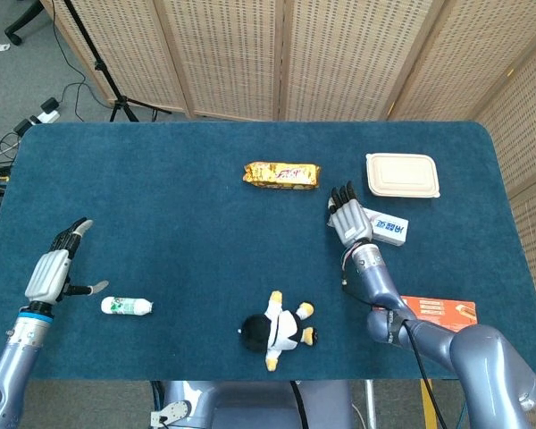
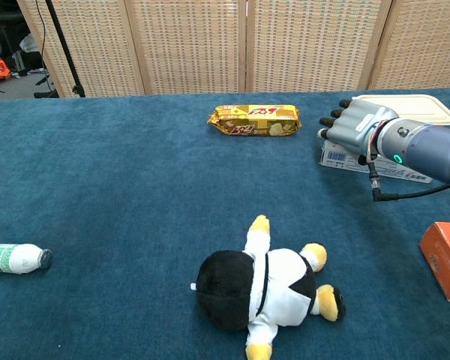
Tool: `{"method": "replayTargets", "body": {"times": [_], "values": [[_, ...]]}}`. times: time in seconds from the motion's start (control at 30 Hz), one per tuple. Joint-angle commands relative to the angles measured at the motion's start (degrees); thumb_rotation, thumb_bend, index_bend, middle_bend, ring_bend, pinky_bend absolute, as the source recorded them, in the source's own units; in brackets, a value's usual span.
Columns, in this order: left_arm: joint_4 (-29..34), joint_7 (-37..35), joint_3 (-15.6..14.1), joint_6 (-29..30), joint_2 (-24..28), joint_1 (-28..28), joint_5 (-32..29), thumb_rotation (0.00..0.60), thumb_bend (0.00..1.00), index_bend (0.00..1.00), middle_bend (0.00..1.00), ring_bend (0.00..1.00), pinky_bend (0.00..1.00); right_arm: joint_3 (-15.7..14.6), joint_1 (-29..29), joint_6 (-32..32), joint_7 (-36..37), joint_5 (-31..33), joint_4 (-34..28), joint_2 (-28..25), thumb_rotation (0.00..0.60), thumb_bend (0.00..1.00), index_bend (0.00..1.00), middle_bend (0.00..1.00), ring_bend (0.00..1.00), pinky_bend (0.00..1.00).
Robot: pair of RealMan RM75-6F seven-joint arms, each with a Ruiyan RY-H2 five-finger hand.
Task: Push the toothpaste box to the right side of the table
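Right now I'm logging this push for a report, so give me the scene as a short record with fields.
target: toothpaste box, right half of the table, just below the lidded takeaway container
right robot hand: fingers extended, pressed against the box's left end
left robot hand: open, holding nothing, to the left of a small bottle
other items: snack bar packet, penguin plush, orange box

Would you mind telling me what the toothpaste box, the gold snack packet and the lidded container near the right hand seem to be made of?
Toothpaste box: probably printed cardboard, with flat faces and crisp edges.
Gold snack packet: looks like glossy plastic or foil film, shiny and crinkled at its sealed ends.
Lidded container: a matte beige, moulded with rounded corners; perhaps pulp fibre or plastic, I cannot tell which.
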State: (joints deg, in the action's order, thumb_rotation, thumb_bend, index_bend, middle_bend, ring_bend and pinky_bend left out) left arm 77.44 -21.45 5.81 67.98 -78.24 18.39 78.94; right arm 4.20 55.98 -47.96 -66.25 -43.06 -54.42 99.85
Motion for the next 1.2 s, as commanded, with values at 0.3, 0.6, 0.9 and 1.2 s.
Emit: {"method": "replayTargets", "body": {"times": [0.3,0.6,0.9,1.2], "values": [[0.29,-0.50,0.01,0.24,0.29,-0.08,0.22,0.600,0.00,0.00,0.00,0.00,0.00,-1.50,-2.75,-1.64,-0.60,1.30,-2.68,-1.90,0.600,0.89,0.10,0.00,0.00,0.00],[0.75,-0.57,-0.21,0.30,0.36,-0.08,0.60,0.600,0.00,0.00,0.00,0.00,0.00,-2.61,-4.49,-4.49,-0.80,0.17,-8.18,-4.89,0.600,0.89,0.10,0.00,0.00,0.00],[1.00,-1.32,-0.28,0.67,0.68,-0.18,1.00,0.600,0.00,0.00,0.00,0.00,0.00,-3.43,-6.08,-6.70,-2.06,1.40,-11.97,-6.96,0.600,0.89,0.10,0.00,0.00,0.00],[1.30,-1.33,-0.36,1.07,0.81,-0.28,1.28,0.600,0.00,0.00,0.00,0.00,0.00,-4.02,-7.24,-8.40,-2.28,1.67,-14.89,-8.93,0.600,0.89,0.10,0.00,0.00,0.00]]}}
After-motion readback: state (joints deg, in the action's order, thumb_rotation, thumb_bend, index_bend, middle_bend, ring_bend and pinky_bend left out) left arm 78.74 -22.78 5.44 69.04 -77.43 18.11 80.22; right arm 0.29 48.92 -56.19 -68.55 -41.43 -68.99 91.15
